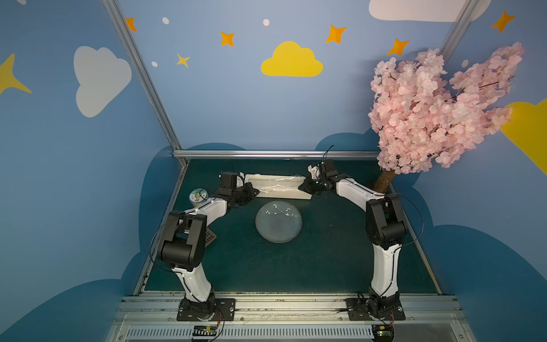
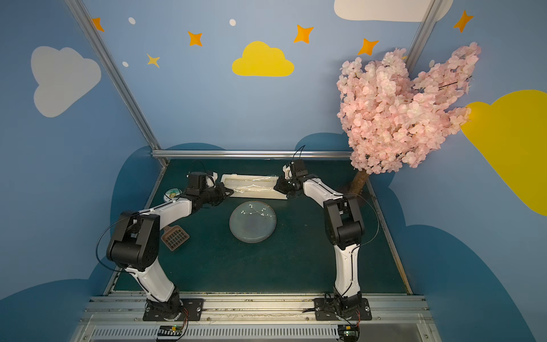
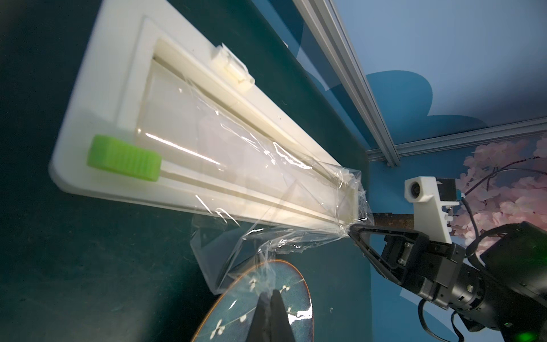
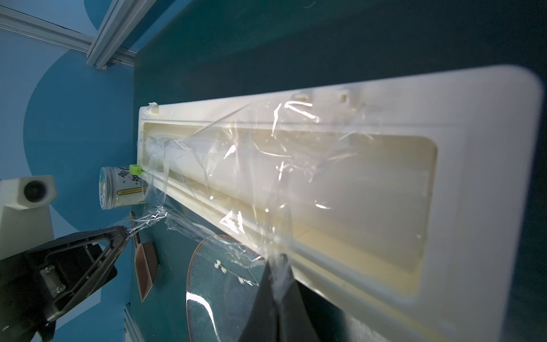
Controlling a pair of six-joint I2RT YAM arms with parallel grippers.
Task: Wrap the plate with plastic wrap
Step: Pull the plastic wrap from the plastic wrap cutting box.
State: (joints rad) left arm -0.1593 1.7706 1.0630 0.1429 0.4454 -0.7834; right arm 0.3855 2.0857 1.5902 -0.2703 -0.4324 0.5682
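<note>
Pulling the film out of its box seems to be the step in hand. The left pincer (image 3: pixel 271 291) is closed tight on one corner of the plastic wrap (image 3: pixel 266 237), and the right pincer (image 4: pixel 276 260) is closed on the opposite corner. The sheet between them runs back into the cream dispenser box (image 1: pixel 278 185). The grey-blue plate (image 1: pixel 278 221) lies on the table between the two pincers, on the side away from the box, and most of it is uncovered. I judge that the next move needs both pincers to draw evenly over the plate. The green slider (image 3: pixel 124 157), beyond the left pincer, can cut afterwards. The jar (image 4: pixel 124 189) beyond the left pincer has dark characters, probably Chinese, which I cannot read.
</note>
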